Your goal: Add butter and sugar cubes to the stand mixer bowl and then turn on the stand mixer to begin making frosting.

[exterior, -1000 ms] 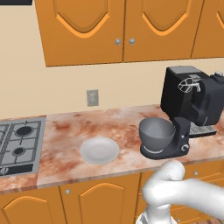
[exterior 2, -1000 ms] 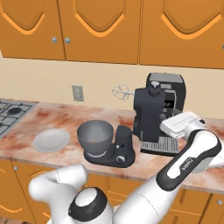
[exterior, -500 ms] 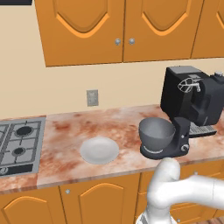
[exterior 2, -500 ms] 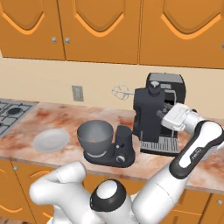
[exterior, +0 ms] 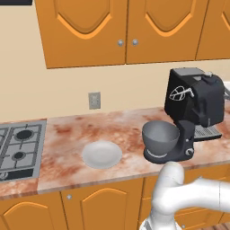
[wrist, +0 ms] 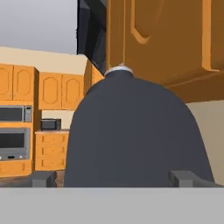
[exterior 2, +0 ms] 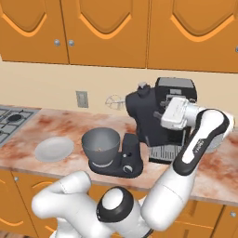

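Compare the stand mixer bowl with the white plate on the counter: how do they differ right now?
The stand mixer bowl is deep and dark grey; the white plate is flat, shallow and pale. The bowl sits on the stand mixer base under its raised head; the plate lies bare on the counter, to the bowl's left. The bowl holds a few small bits at its bottom; the plate looks empty. Both are round and similar in width.

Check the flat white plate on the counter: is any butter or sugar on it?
No, in the left base view the flat white plate lies bare on the marbled counter, left of the grey metal bowl.
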You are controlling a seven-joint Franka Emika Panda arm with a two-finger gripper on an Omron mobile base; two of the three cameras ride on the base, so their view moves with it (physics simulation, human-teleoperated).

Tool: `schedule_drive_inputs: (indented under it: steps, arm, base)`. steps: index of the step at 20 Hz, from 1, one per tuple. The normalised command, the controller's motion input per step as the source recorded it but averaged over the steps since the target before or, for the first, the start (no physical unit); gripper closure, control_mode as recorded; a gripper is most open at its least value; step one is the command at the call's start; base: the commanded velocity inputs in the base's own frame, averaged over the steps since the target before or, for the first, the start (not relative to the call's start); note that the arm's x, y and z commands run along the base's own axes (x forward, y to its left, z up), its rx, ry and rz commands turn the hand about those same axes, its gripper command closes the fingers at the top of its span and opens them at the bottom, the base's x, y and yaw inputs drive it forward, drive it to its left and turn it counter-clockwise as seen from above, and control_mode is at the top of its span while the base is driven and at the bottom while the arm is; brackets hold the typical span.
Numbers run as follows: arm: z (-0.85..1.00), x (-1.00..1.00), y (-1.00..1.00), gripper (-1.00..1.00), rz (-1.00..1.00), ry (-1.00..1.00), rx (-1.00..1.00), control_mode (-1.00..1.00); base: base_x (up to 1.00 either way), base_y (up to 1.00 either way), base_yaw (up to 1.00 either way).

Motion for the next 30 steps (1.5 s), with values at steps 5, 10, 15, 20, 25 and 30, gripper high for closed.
schedule_drive_inputs:
  steps: [5, 10, 15, 20, 25, 30]
  arm:
    - [0.00, -0.18, 1.00, -1.00, 0.00, -0.11, -0.23, -1.00]
    - [0.00, -0.11, 0.96, -1.00, -0.01, -0.07, -0.23, -1.00]
    - [0.13, 0.00, -0.15, -1.00, -0.04, -0.12, -0.03, -1.00]
    - [0.29, -0.14, -0.28, -1.00, -0.06, -0.06, 0.00, -1.00]
    - [-0.06, -0.97, -0.37, -1.00, -0.27, -0.05, 0.00, -1.00]
    - [-0.29, -0.96, 0.04, -1.00, -0.41, 0.00, 0.04, -1.00]
  base:
    - [0.00, 0.00, 0.00]
    - [0.00, 0.00, 0.00]
    - [0.00, 0.00, 0.00]
    - [0.00, 0.00, 0.00]
    - [0.00, 0.00, 0.00]
    - [0.00, 0.00, 0.00]
